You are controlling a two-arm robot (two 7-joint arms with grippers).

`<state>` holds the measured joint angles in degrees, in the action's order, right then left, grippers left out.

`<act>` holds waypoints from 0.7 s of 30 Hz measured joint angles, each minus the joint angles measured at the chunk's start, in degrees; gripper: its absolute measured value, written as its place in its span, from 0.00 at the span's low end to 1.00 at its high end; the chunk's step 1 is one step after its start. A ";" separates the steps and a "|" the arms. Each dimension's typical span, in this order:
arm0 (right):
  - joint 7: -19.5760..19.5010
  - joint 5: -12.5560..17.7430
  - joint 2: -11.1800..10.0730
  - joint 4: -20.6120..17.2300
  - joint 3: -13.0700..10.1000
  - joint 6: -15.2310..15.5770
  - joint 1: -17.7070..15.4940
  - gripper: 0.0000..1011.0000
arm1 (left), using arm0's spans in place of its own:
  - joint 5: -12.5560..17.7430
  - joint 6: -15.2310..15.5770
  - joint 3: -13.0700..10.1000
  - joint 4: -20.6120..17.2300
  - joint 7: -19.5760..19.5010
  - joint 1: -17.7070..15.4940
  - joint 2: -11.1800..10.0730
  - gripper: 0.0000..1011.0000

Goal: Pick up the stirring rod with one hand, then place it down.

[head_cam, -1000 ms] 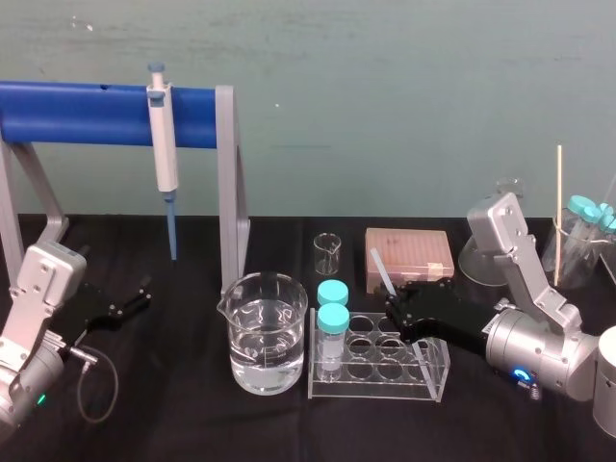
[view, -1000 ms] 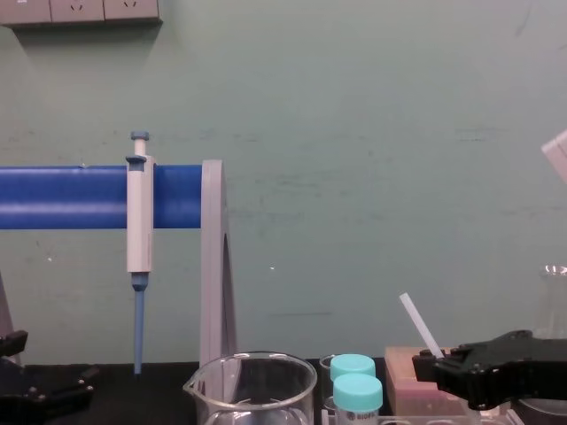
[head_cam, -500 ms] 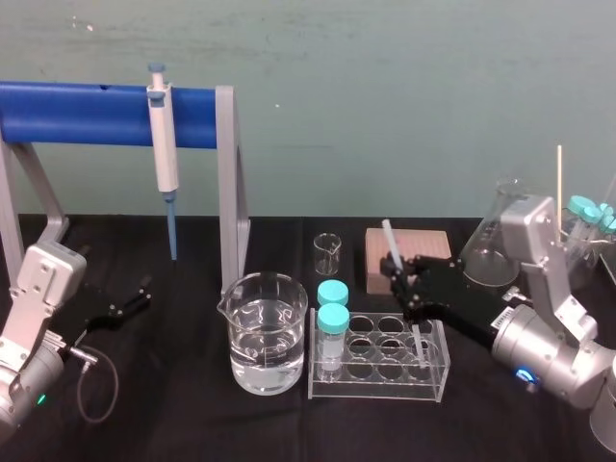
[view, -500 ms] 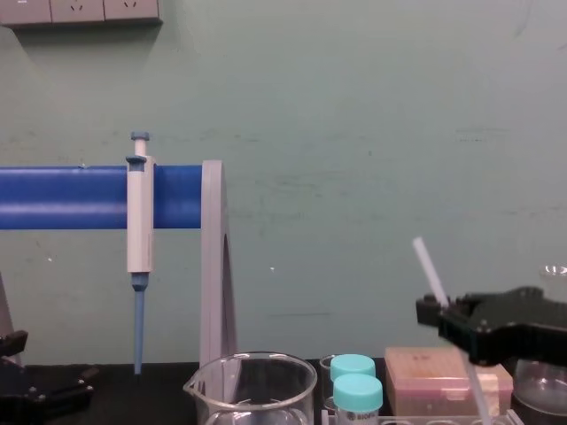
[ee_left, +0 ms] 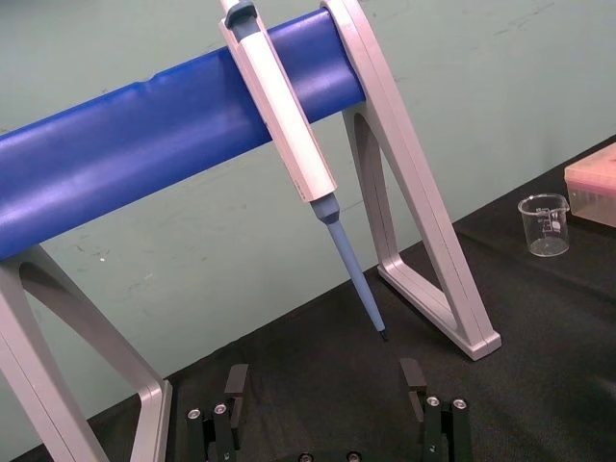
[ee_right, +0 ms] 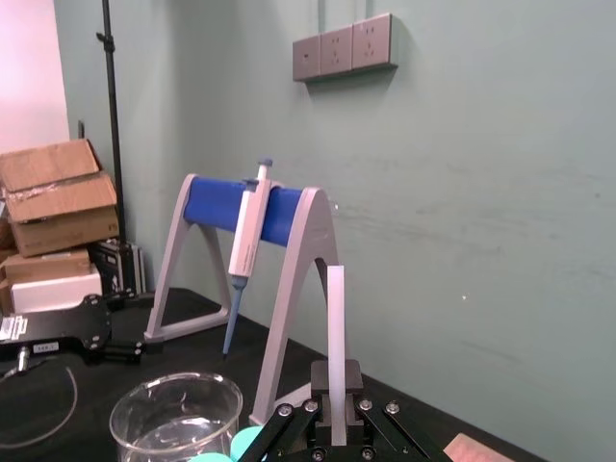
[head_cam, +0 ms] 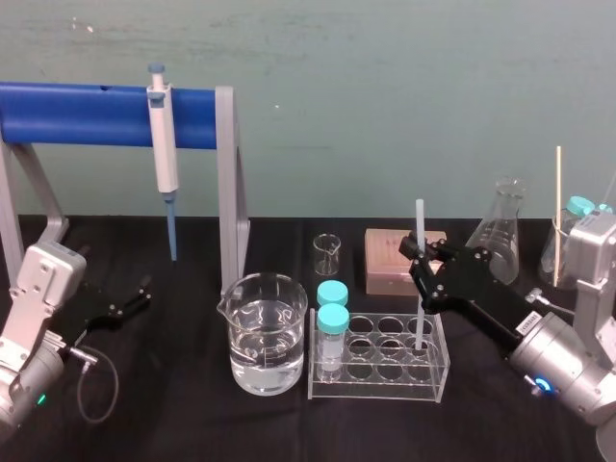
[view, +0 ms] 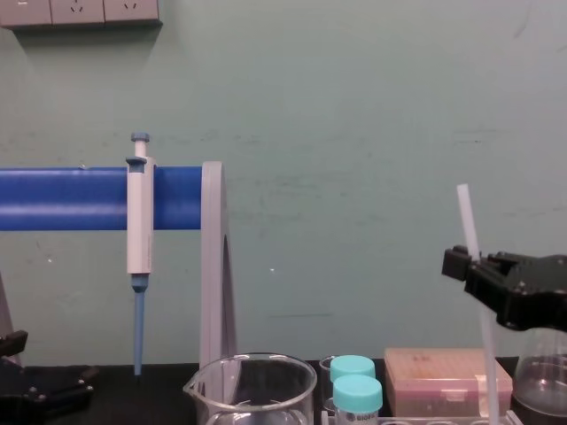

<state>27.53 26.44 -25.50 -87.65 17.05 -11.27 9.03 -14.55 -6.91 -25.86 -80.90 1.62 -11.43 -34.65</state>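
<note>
While clenched in the right end effector (head_cam: 423,265), rod (head_cam: 420,221) stands upright, lower end at rack (head_cam: 380,371), right of centre: light, stiff, smooth, probably brittle, best held mid-shaft; left end effector (head_cam: 142,292) parked left, released.

On the surface (head_cam: 173,414), a pipette stand (head_cam: 115,114) sits rear left, a pipette (head_cam: 165,159) hanging from it. A large beaker (head_cam: 268,332) stands front centre, a tube rack (head_cam: 375,383) just right of it. Behind them, left to right, are a small beaker (head_cam: 327,253), a box (head_cam: 383,260) and a flask (head_cam: 500,231). The right pincer (head_cam: 422,260) grips the stirring rod (head_cam: 420,221) upright over the rack's right end. The left pincer (head_cam: 125,303) rests far left.
</note>
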 joint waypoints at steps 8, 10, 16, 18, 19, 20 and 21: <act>0.35 0.99 0.44 -1.11 -1.76 0.10 0.94 0.07 | 0.00 0.00 0.00 0.00 0.00 0.00 0.00 0.99; 0.49 1.15 0.65 -1.19 -2.29 -0.16 2.09 0.07 | 0.00 0.00 0.00 0.00 0.00 0.00 0.00 0.99; 1.07 0.92 1.07 -0.61 -2.92 -1.18 5.43 0.07 | 0.00 0.00 0.00 0.00 0.00 0.00 0.00 0.99; 1.20 0.81 1.22 -0.21 -2.94 -1.25 6.11 0.07 | 0.00 0.00 0.00 0.00 0.00 0.00 0.00 0.99; 1.26 0.68 1.37 0.28 -2.94 -1.26 6.84 0.07 | 0.00 0.00 0.00 0.00 0.00 0.00 0.00 0.99; 1.26 0.62 1.46 0.51 -2.95 -1.26 7.16 0.07 | 0.00 0.00 0.00 0.00 0.00 0.00 0.00 0.99; 1.26 0.57 1.64 0.90 -2.95 -1.19 7.66 0.07 | 0.00 0.00 0.00 0.00 0.00 0.00 0.00 0.99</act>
<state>28.79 27.01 -23.85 -86.75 14.10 -12.46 16.69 -14.55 -6.91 -25.86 -80.90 1.62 -11.43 -34.65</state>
